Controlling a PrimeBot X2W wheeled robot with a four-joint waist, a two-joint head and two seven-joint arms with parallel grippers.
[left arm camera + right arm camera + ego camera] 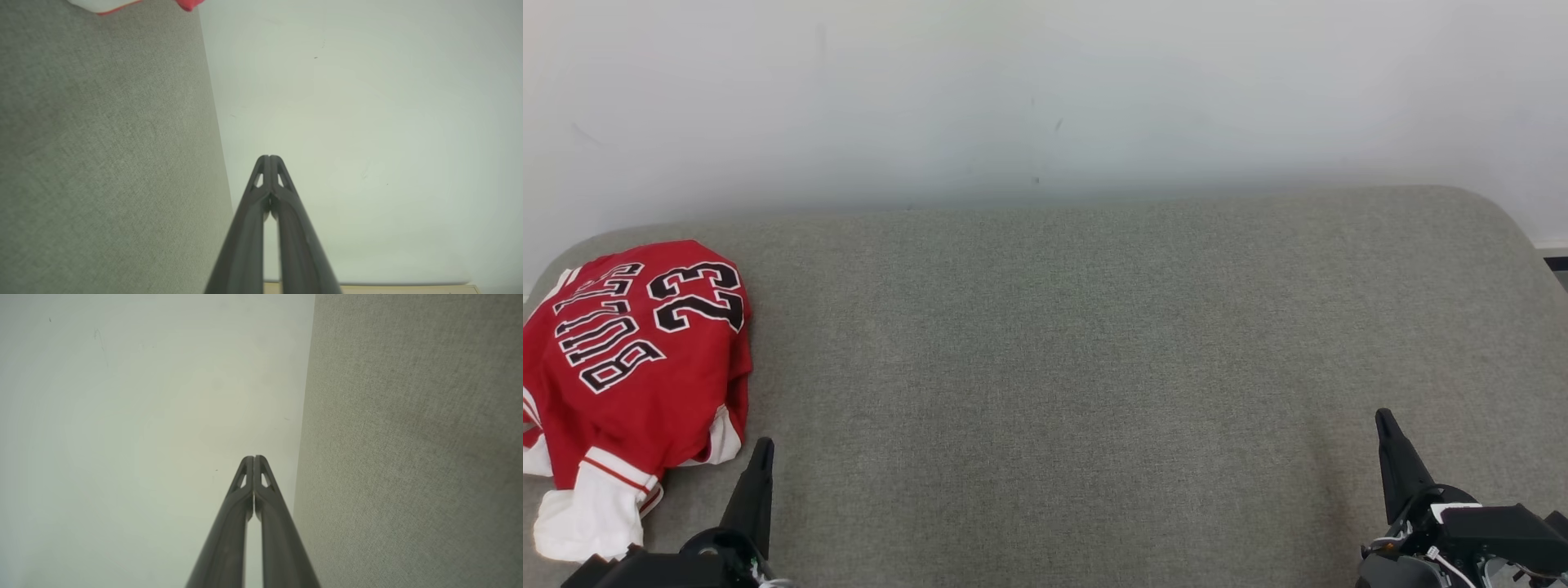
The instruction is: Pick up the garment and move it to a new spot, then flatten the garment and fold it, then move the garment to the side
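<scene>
The garment (637,359), a red jersey with black-and-white lettering, the number 23 and white trim, lies bunched in a heap at the far left of the grey fabric surface (1078,367). A corner of the garment (122,5) peeks in at the top of the left wrist view. My left gripper (762,447) is shut at the lower left, just right of the jersey's white hem and holding nothing. In its own wrist view the left gripper (269,157) has its tips pressed together. My right gripper (1383,416) is shut and empty at the lower right; its tips meet in the right wrist view (253,457).
A pale wall (1045,90) rises directly behind the grey surface. The surface has rounded back corners, and its right edge (1531,245) drops off to a strip of floor. A wide stretch of grey fabric lies between the two grippers.
</scene>
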